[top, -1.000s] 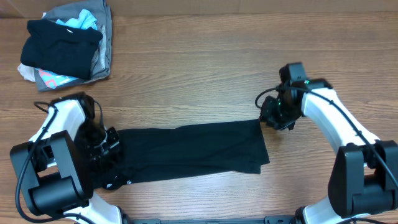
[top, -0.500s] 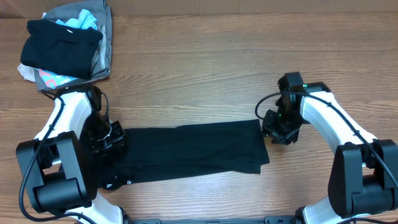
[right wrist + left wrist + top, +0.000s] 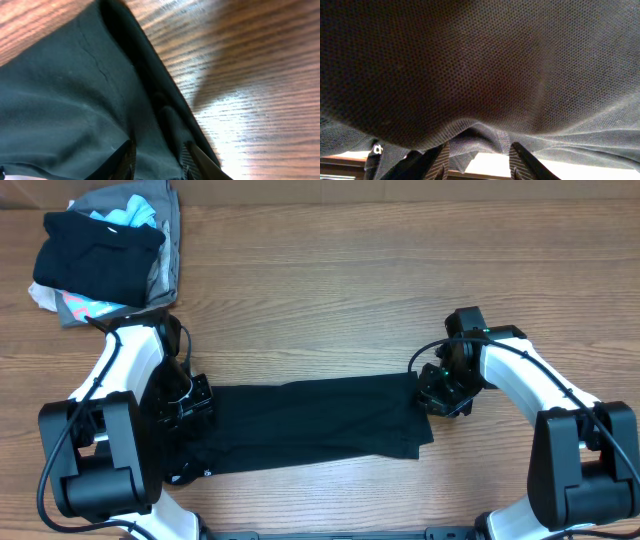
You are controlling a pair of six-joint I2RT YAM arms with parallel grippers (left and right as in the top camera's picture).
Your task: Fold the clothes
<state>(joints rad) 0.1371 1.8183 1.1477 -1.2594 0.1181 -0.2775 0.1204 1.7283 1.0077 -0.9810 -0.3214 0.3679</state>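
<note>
The black T-shirt (image 3: pixel 310 425) lies folded into a long band across the near middle of the table. My left gripper (image 3: pixel 195 402) is down on its left end. In the left wrist view the black fabric (image 3: pixel 480 65) fills the frame, and the fingers (image 3: pixel 477 162) stand apart with a fabric corner and bright table between them. My right gripper (image 3: pixel 440 392) is at the shirt's upper right corner. In the right wrist view its fingers (image 3: pixel 160 160) are apart, straddling the folded edge of the shirt (image 3: pixel 65 100).
A heap of mixed black, grey, light-blue and pink garments (image 3: pixel 105 255) sits at the far left corner. Bare wooden tabletop (image 3: pixel 330 300) stretches behind the shirt and to the right of it (image 3: pixel 250 75).
My left gripper has stayed at the shirt's left end. My right gripper has come nearer, down onto the shirt's right corner. The shirt has not shifted.
</note>
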